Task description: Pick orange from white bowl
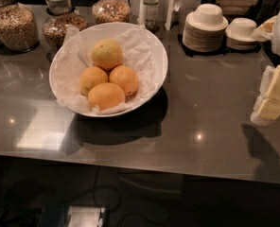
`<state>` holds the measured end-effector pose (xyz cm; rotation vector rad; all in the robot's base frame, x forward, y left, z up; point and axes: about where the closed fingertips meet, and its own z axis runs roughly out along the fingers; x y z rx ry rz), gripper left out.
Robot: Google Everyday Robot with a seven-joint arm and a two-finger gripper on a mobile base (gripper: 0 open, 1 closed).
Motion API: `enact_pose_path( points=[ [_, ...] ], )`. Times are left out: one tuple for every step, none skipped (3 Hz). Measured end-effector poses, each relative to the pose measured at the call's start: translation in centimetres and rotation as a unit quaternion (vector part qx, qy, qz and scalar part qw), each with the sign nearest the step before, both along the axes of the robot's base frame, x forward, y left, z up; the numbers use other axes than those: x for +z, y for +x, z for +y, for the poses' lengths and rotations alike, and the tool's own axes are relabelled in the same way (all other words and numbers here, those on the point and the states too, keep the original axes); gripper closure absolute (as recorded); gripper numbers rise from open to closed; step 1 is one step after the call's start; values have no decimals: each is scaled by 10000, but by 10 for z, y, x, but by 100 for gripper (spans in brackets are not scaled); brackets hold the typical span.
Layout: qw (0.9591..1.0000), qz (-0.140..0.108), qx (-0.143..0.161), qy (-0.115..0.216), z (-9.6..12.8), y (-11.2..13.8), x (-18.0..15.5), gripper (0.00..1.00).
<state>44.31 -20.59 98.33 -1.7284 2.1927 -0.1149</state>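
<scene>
A wide white bowl [152,44] lined with crinkled white paper stands on the dark counter, left of centre. The pale yellow-green orange [107,54] lies at the back of the bowl. Three deeper-orange oranges [123,79] lie in front of it, touching each other. My gripper [273,98] hangs at the right edge of the camera view, cream-coloured, far to the right of the bowl and above the counter. It holds nothing that I can see.
Glass jars of grains and nuts [14,25] line the back left. A bottle [150,6] stands behind the bowl. Stacks of plates topped with small upturned white bowls [205,27] sit at the back right. The counter's front edge [130,167] runs below the bowl.
</scene>
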Motion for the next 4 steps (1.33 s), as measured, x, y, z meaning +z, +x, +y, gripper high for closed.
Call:
enact_pose_path(
  points=[
    [9992,-273,289,104,33,15,11,0],
    [9959,-462,693,349,74,30,18,0],
    [9903,-457,976,871,108,45,11,0],
    [9802,-339,1171,1561,145,54,-2,0]
  ],
)
